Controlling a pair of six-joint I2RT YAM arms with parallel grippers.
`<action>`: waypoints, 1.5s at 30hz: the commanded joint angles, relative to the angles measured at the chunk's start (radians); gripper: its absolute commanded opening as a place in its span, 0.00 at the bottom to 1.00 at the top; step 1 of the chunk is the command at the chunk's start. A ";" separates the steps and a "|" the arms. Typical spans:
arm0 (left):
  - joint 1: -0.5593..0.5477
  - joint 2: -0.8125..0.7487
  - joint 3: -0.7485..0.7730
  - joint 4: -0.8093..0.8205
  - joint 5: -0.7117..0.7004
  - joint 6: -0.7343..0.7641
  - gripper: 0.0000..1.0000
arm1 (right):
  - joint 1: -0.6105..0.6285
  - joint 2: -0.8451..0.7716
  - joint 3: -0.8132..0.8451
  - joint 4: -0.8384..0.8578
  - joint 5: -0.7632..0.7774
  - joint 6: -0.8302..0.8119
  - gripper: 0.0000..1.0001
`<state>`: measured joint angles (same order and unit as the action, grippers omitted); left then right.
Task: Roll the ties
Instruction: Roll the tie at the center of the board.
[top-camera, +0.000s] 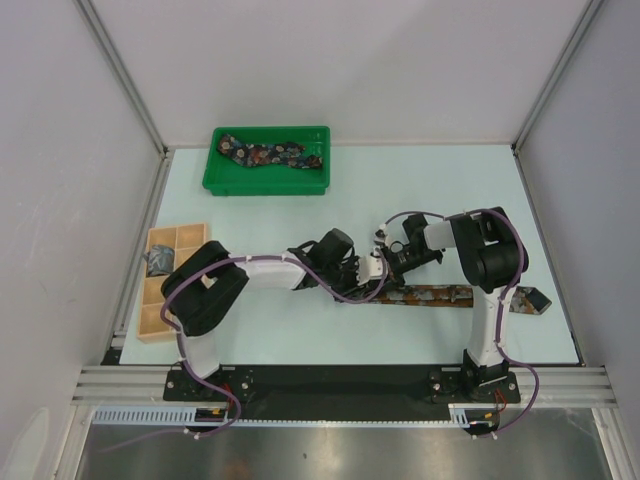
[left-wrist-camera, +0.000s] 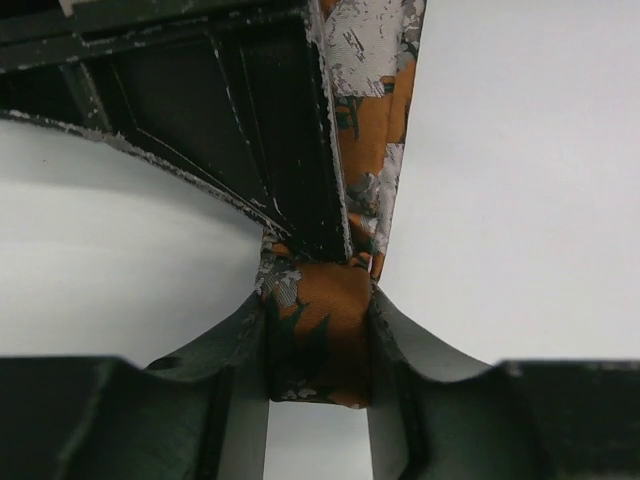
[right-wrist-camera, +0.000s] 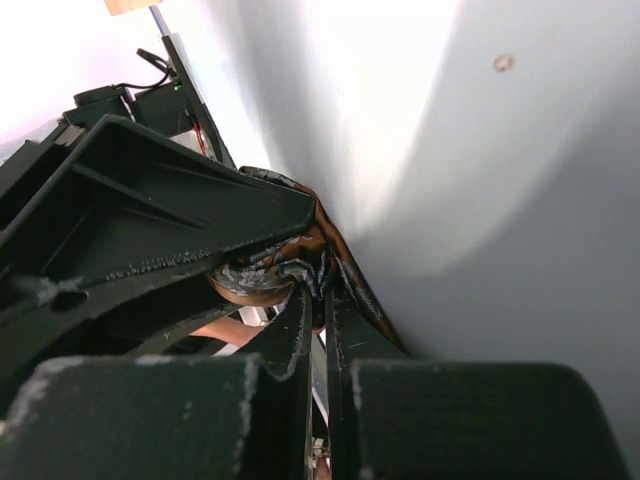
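The rust-brown tie (top-camera: 440, 296) lies flat across the table in front of the right arm, its pointed end at the far right. Its left end is rolled up between both grippers. My left gripper (top-camera: 366, 272) is shut on the rolled part of the tie (left-wrist-camera: 320, 320), with the strip running up and away from it. My right gripper (top-camera: 385, 258) is shut on the tie's inner end at the roll (right-wrist-camera: 255, 283). The dark navy floral tie (top-camera: 270, 155) lies in the green tray. The grey-blue tie (top-camera: 158, 262) sits in the wooden box.
The green plastic tray (top-camera: 215, 180) stands at the back, left of centre. The tan wooden compartment box (top-camera: 160, 320) stands at the left edge. The two grippers meet tip to tip near the table's middle; the left one's finger (right-wrist-camera: 150, 200) shows at the left of the right wrist view.
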<state>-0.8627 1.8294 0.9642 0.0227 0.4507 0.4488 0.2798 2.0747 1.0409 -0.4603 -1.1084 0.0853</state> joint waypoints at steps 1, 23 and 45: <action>-0.033 0.093 0.129 -0.208 -0.139 0.059 0.31 | 0.007 0.027 -0.016 0.022 0.191 -0.033 0.00; -0.073 0.199 0.295 -0.511 -0.282 0.139 0.26 | -0.071 -0.094 -0.024 -0.009 -0.079 -0.007 0.43; 0.011 0.009 0.154 -0.267 -0.009 0.044 0.73 | -0.042 -0.016 -0.024 -0.101 0.157 -0.117 0.00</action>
<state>-0.8875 1.9202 1.2152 -0.3367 0.3359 0.5323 0.2459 2.0159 1.0180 -0.5167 -1.1225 0.0513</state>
